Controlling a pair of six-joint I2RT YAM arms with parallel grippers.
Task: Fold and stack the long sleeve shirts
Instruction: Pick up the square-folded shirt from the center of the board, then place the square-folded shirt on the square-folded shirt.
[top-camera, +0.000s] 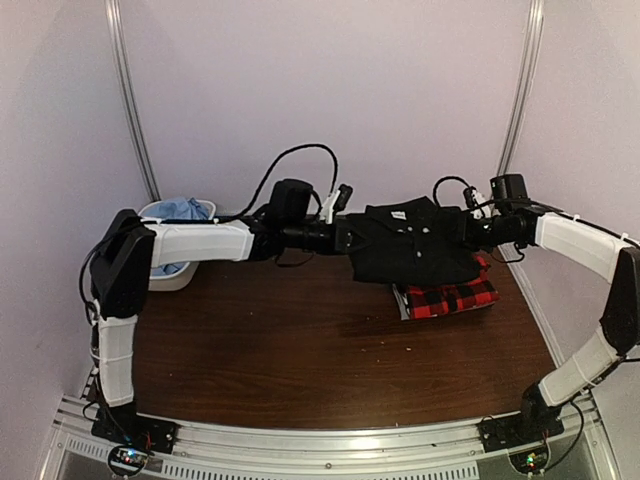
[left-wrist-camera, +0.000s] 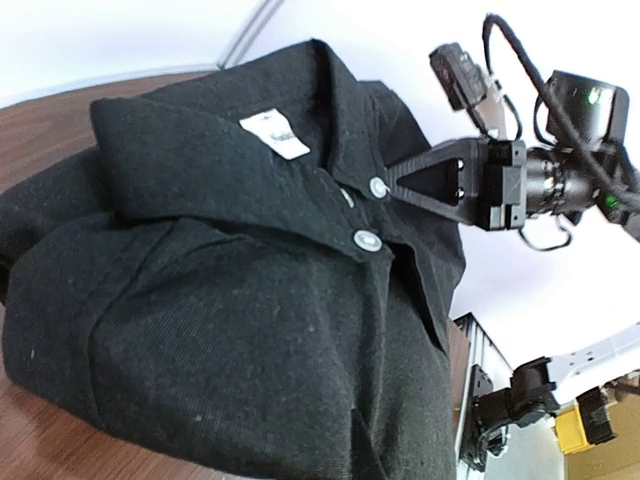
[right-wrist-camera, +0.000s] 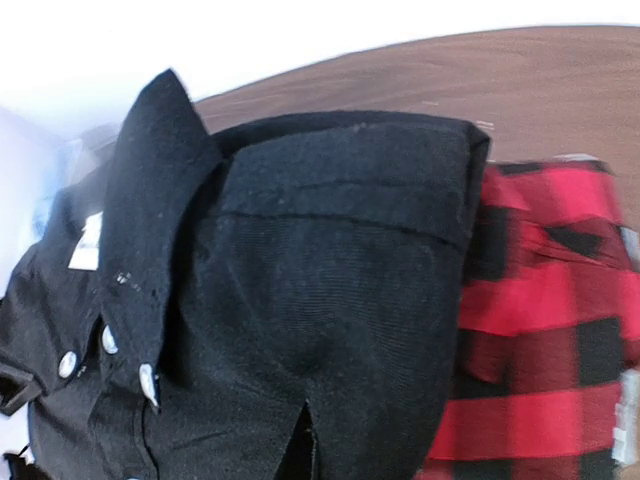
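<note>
Folded black shirt (top-camera: 410, 250), clenched at opposite ends by the left end effector (top-camera: 350, 236) and right end effector (top-camera: 466, 232), spans crosswise between them, directly over the plaid shirt (top-camera: 452, 298).

A dark brown wooden table (top-camera: 300, 350) carries two things. Toward 2 o'clock lies a folded red-and-black plaid cloth shirt (top-camera: 455, 298), flat on the wood, its far part covered by a black collared cloth shirt (top-camera: 410, 250). At 10 o'clock, at the far corner, stands a white plastic tub (top-camera: 175, 277) holding light blue cloth (top-camera: 185, 209).
</note>
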